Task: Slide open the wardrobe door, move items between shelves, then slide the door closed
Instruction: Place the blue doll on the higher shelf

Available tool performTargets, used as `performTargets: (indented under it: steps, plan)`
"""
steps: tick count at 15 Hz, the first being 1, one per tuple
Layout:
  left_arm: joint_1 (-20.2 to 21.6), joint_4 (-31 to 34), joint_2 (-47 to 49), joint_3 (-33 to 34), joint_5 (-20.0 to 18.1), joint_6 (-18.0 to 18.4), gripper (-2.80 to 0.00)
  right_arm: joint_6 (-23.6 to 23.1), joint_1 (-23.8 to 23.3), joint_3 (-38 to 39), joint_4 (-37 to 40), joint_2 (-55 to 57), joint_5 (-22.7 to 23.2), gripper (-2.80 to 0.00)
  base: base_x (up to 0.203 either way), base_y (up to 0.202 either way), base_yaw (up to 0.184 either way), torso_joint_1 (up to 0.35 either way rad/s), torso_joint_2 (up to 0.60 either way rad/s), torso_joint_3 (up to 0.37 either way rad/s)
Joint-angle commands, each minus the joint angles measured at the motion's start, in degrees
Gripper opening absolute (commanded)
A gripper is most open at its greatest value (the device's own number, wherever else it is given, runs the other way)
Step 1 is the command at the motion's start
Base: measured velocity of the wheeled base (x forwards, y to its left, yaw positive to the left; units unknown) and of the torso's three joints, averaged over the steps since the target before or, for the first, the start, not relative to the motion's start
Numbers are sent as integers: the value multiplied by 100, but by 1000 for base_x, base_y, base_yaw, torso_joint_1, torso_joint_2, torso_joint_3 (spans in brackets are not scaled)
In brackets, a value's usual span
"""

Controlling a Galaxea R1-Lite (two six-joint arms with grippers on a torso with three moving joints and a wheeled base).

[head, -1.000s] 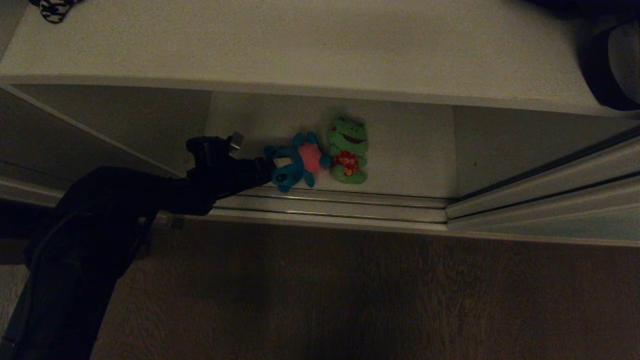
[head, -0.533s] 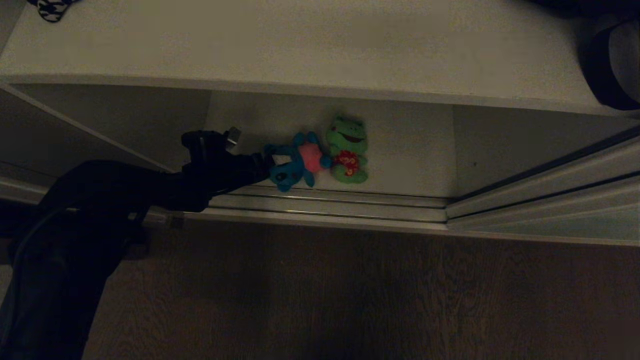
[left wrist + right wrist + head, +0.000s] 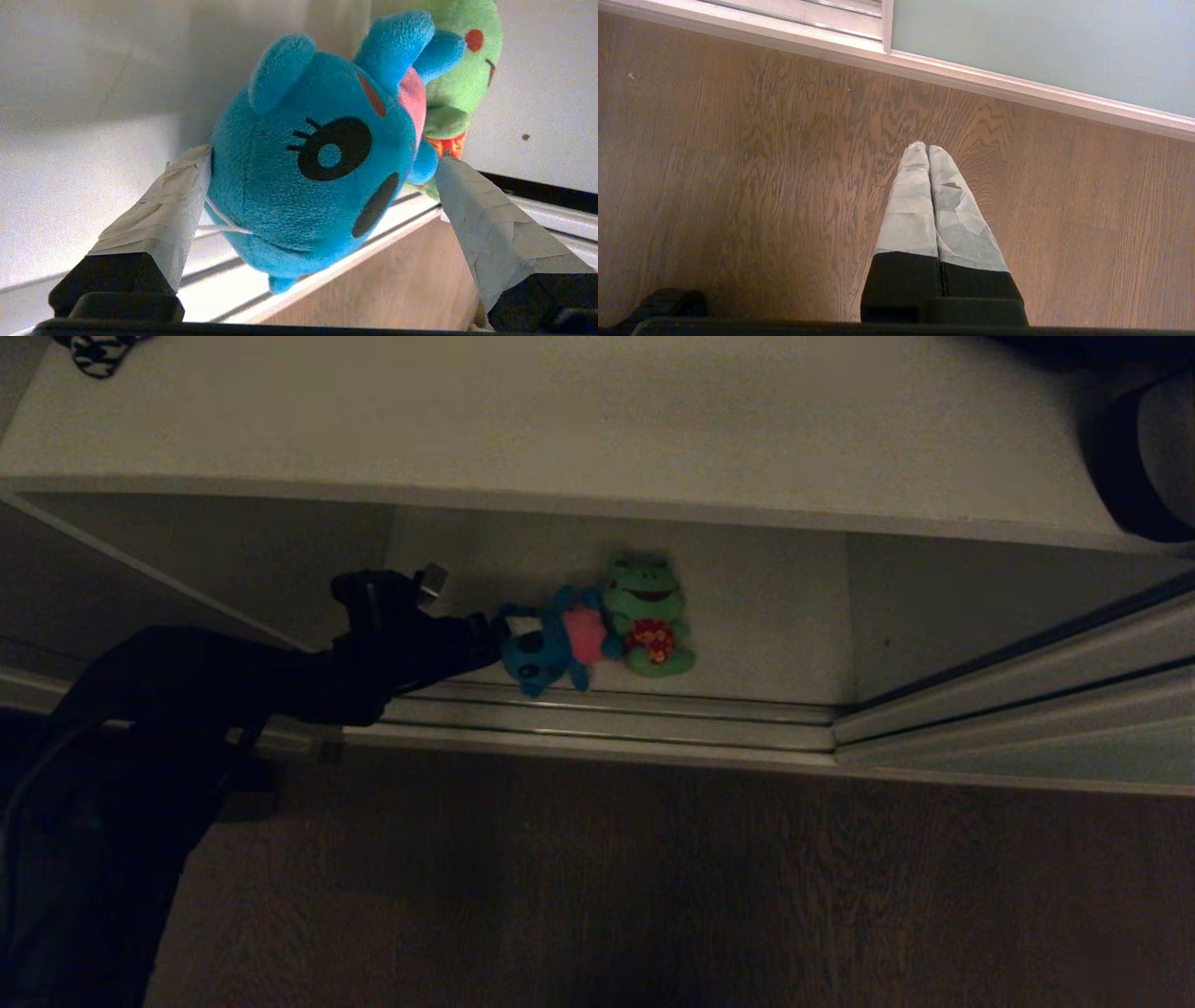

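My left gripper (image 3: pixel 322 172) has its jaws spread around the teal toy (image 3: pixel 308 168) on the white bottom shelf (image 3: pixel 766 616); my right gripper (image 3: pixel 928 150), jaws pressed together, hangs over the wood floor (image 3: pixel 738 186).

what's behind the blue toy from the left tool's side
The green frog toy sits right behind the blue toy, pressed against it. Its head, an arm and part of its red-patterned front and green lower body show; the rest is covered.
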Motion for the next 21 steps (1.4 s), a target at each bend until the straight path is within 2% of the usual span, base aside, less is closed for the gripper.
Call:
performTargets:
  steps: [1,6,7,16,19,21]
  plan:
    - [-1,-18,206,-226,32,-13,0,-4,1,1,1,-5,3,-280,0,0,0,0,0,0]
    - [-27,12,439,-485,227,-4,0,-4,1,1,1,-1,3,-280,0,0,0,0,0,0]
    - [-35,20,447,-492,227,-4,-280,-4,1,1,1,-5,3,-280,0,0,0,0,0,0]
    - [-177,48,453,-562,172,-74,-280,-4,1,1,1,-3,3,-280,0,0,0,0,0,0]
    - [-173,68,135,-376,180,-79,-280,-4,1,1,1,-7,3,-280,0,0,0,0,0,0]
    - [-169,96,-344,87,189,-74,-280,-4,1,1,1,-1,3,-280,0,0,0,0,0,0]
